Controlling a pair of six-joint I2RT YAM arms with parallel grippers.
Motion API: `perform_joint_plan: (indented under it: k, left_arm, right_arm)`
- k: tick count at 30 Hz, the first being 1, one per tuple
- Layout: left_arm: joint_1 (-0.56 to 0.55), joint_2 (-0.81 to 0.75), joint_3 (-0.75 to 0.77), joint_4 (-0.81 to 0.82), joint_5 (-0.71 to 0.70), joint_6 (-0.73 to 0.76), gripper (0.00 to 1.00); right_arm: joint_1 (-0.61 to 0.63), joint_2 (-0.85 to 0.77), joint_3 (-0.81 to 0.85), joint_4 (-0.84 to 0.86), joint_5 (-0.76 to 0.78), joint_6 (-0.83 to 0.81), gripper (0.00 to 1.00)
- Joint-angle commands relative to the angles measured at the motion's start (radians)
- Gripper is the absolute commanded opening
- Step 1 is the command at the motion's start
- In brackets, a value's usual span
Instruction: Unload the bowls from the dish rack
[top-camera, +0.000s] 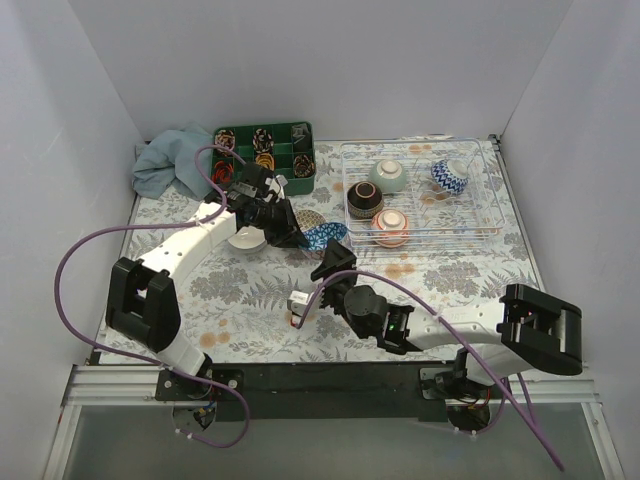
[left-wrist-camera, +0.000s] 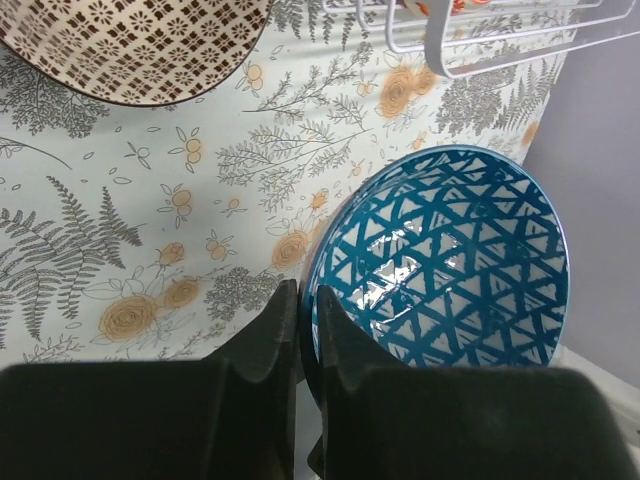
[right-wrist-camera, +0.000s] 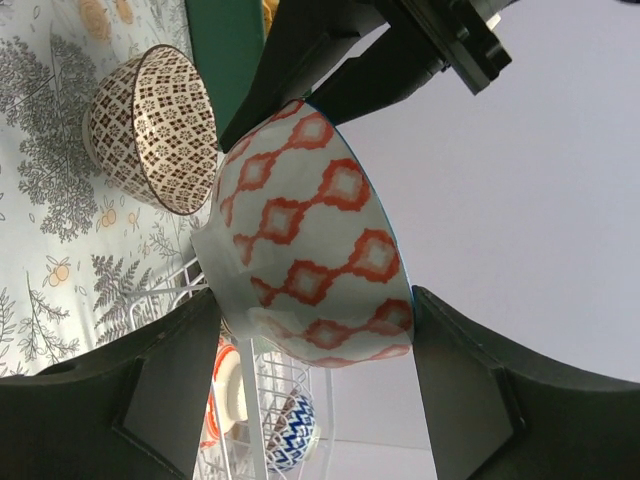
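Observation:
My left gripper is shut on the rim of a bowl. The bowl is blue with triangles inside and white with orange diamonds outside, and is held tilted above the table just left of the dish rack. My right gripper is closed on this bowl, with one finger on each side of it. The white wire rack holds a pale green bowl, a blue-and-white bowl, a dark brown bowl and an orange-striped bowl.
A brown-patterned bowl sits on the floral tablecloth beside the held bowl. A white bowl lies under the left arm. A green compartment tray and a blue cloth are at the back left.

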Motion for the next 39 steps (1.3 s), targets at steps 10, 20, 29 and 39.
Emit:
perform_joint_plan:
  k: [10,20,29,39]
  left_arm:
    - [-0.008,-0.048,-0.008,0.099,0.021,0.021,0.0]
    - [-0.008,-0.037,-0.049,0.108,0.053,0.006,0.0]
    - [-0.008,-0.048,-0.036,0.105,-0.03,0.012,0.0]
    - [-0.008,-0.059,0.064,0.073,-0.25,0.068,0.0]
  right_arm:
    - [0.012,0.034,-0.005,0.264,0.055,0.035,0.08]
    - [0.021,0.141,-0.042,0.602,0.106,-0.155,0.06]
    - [0.03,0.187,-0.037,0.663,0.12,-0.192,0.54]
    - [0.037,0.163,-0.028,0.593,0.141,-0.148,0.95]
